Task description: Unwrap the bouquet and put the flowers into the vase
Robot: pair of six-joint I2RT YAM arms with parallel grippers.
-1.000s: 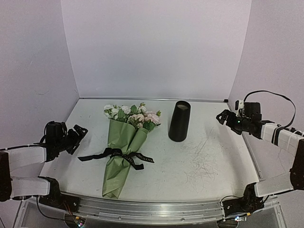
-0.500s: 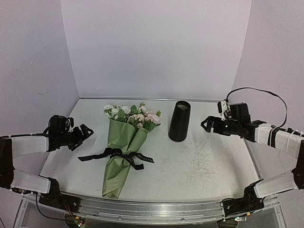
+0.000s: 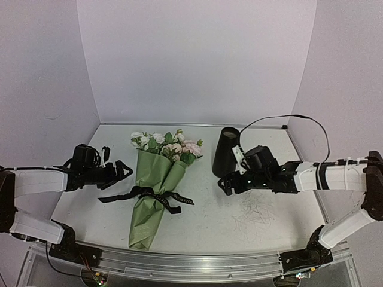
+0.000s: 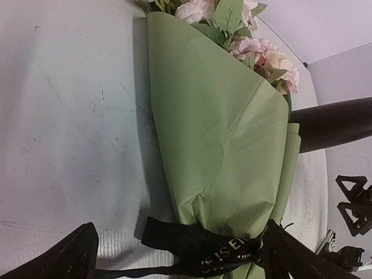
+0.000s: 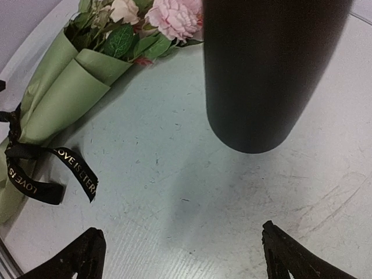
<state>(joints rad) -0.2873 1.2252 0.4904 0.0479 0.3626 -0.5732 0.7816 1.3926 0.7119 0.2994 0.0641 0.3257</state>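
The bouquet (image 3: 157, 185) lies on the table, a green paper cone tied with a black ribbon (image 3: 146, 195), and the flowers (image 3: 170, 145) point to the far side. Right of the blooms stands the black vase (image 3: 225, 152), upright. My left gripper (image 3: 122, 170) is open just left of the cone, level with the ribbon; in the left wrist view its fingers straddle the ribbon (image 4: 209, 244) and paper (image 4: 226, 128) without touching. My right gripper (image 3: 226, 182) is open and low over the table, in front of the vase (image 5: 267, 70), nothing between its fingers.
The white table (image 3: 269, 221) has scuff marks at the right front. Purple walls close in the back and both sides. A metal rail (image 3: 191, 263) runs along the near edge. The ribbon's loose ends (image 5: 35, 174) trail on the table on both sides of the cone.
Both arms have swung inward. The left gripper moved right to the bouquet's ribbon. The right gripper came down and left from the right wall to just in front of the vase.
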